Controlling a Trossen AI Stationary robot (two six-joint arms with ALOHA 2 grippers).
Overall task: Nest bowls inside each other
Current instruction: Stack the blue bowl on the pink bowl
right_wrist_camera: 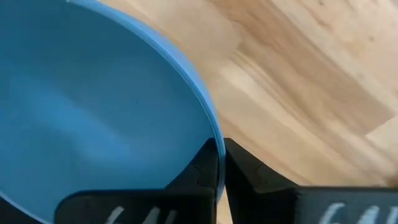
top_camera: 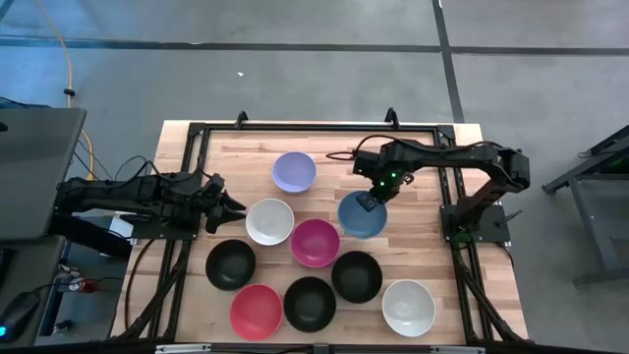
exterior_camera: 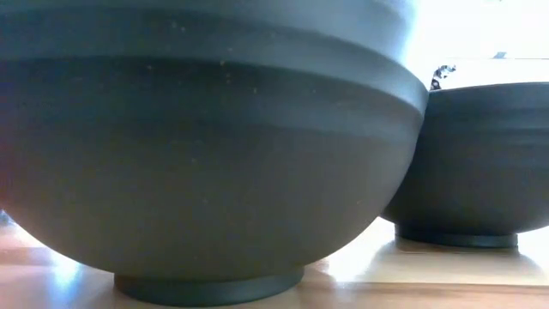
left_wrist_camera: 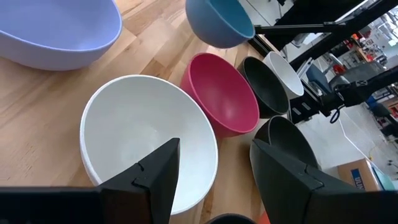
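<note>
At the left edge of the worktop (top_camera: 432, 295) my left hand (top_camera: 232, 208) is waiting with its fingers standing half open and nothing between them, just beside the nearer white bowl (top_camera: 269, 220). Moving rightward from it, the lavender bowl (top_camera: 294, 171) is sitting farther back, the magenta bowl (top_camera: 315, 242) is lying touching or nearly touching the white one, and along the front the red bowl (top_camera: 256, 311) and three black bowls (top_camera: 310, 303) are resting singly, with the second white bowl (top_camera: 409, 307) at the far right front. None is sitting inside another yet, as far as I am seeing.

Right of centre, my right hand (top_camera: 368, 202) is pinching the rim of the blue bowl (top_camera: 362, 214); in the right wrist view my fingers (right_wrist_camera: 249, 174) are clamping tight with the thin blue wall between them. So I am judging that I am at the very start of the nesting: the grip on the first bowl is already made and the lift is under way. Whether the blue bowl is already clear of the wood I cannot tell.

Next, I am thinking, this calls for lifting the blue bowl clear, keeping it level so it is not swinging from its one-sided pinch, carrying it over a neighbour, the magenta one being closest, centring it and lowering before letting go.
</note>
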